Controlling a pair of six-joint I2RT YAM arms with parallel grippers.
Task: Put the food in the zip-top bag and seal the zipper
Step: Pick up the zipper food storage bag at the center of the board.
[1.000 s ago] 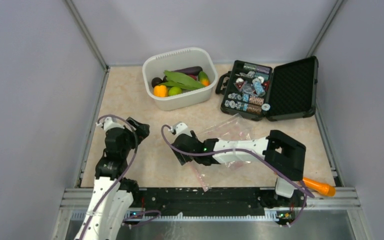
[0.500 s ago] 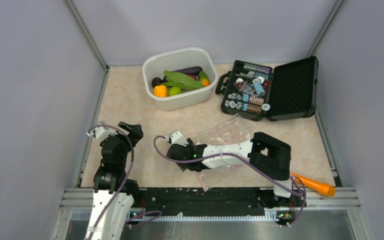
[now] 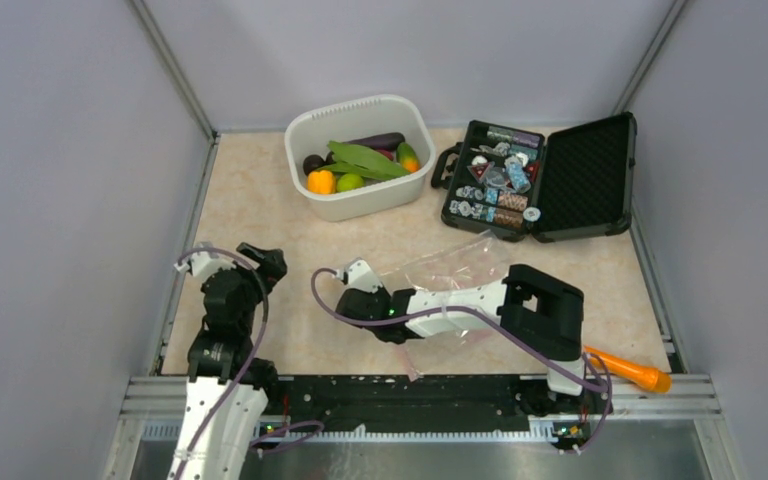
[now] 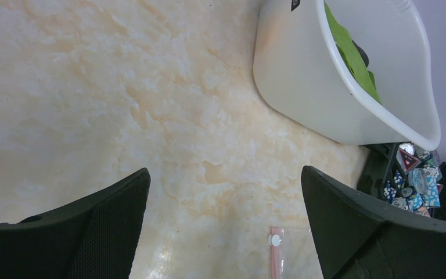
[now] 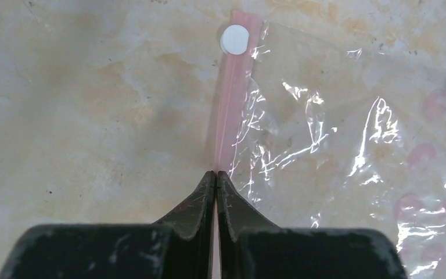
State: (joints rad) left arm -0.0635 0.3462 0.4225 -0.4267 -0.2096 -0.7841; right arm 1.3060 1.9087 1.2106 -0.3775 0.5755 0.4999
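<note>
From the top external camera I see the food piled in the white tub at the far side of the table: a long green leafy piece lies across a dark eggplant, with an orange pepper and a green round fruit at the near edge. The black case stands open just right of the tub. The zip-top bag lies flat on the table in front of the case, empty, partly under my right arm, which reaches leftward across it. The right gripper sits low at the bag's left side. The left gripper hangs near the left wall, well apart from the bag. An orange object lies at the near right edge. On the left wrist camera, the left gripper is spread wide over bare table with nothing between its fingers; the tub is up right, the leafy piece showing over its rim, and the end of the zipper peeks in at the bottom. On the right wrist camera, the right gripper is pressed together, pinching the pinkish zipper, which runs away from the fingertips to a white dot; clear crinkled film spreads to the right.
</note>
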